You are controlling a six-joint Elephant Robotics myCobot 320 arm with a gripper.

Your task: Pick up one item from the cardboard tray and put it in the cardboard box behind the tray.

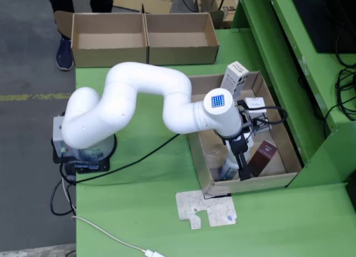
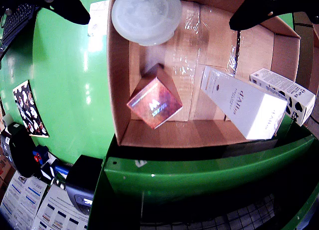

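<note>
The cardboard tray (image 1: pixel 203 159) sits at centre right of the fixed view on the green surface (image 1: pixel 139 212), and the claw (image 1: pixel 238 165) hangs inside it near the tray's lower wall. In the riding view its two dark fingers (image 2: pixel 259 8) stand wide apart at the top corners, with nothing between them, so it is spread and empty. A round white-lidded container (image 2: pixel 146 15) lies right under the claw at top centre of that view; a dark red box (image 2: pixel 154 103) sits just below it, and a tall white carton (image 2: pixel 244 108) lies to the right with a smaller white carton (image 2: pixel 284 93) beside it. Nothing seems lifted yet, so the pick, the carry and the drop all look left to do.

The cardboard box (image 1: pixel 144 39) at the top of the fixed view shows two bare compartments, well apart from the tray. The tray walls stand close around the claw, and a raised green ledge (image 1: pixel 289 95) borders its right side. Open surface lies between tray and box.
</note>
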